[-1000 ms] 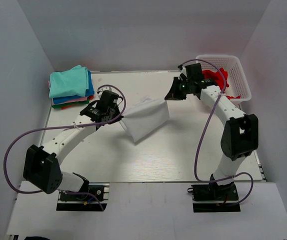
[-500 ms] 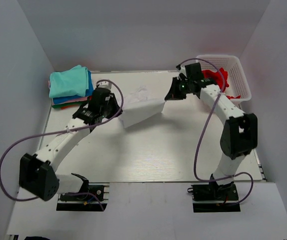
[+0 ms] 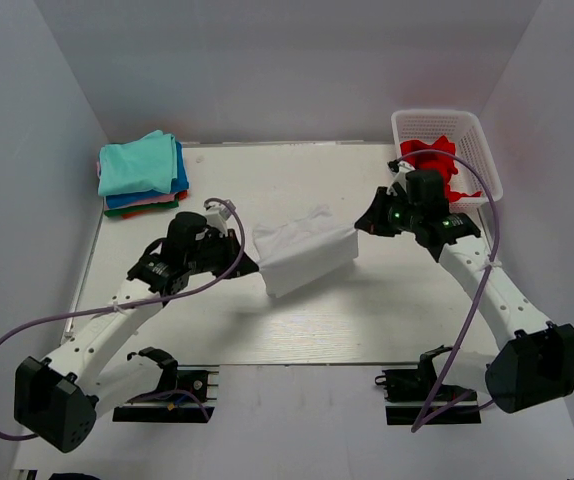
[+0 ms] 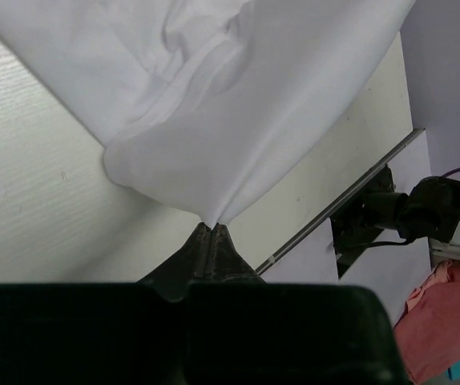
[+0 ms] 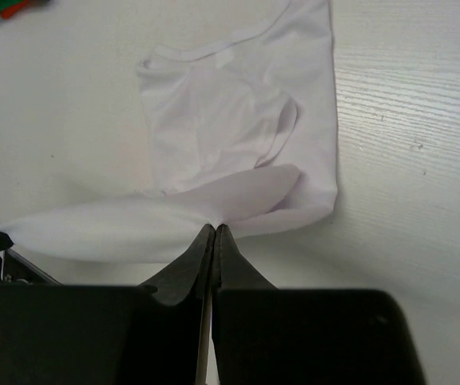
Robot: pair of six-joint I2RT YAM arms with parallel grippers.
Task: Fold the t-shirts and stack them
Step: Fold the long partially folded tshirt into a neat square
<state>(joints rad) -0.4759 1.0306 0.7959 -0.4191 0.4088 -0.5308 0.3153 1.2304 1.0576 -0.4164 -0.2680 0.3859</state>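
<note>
A white t-shirt (image 3: 302, 250) is stretched between my two grippers over the middle of the table, its lower part resting on the surface. My left gripper (image 3: 250, 262) is shut on the shirt's left corner; in the left wrist view the cloth (image 4: 238, 112) fans out from the pinched tips (image 4: 212, 226). My right gripper (image 3: 361, 226) is shut on the right corner, and the right wrist view shows the shirt (image 5: 238, 136), neck opening up, spreading from the tips (image 5: 215, 227). Folded t-shirts (image 3: 142, 172), teal on top, are stacked at the back left. A red t-shirt (image 3: 433, 158) lies in the basket.
A white lattice basket (image 3: 447, 150) stands at the back right corner of the table. White walls enclose the table on three sides. Purple cables loop from both arms. The arm bases are bolted at the near edge.
Both grippers have pulled the white t-shirt toward the near side of the table. The right arm has swung back and up from near the basket; the left arm has drawn back too.
</note>
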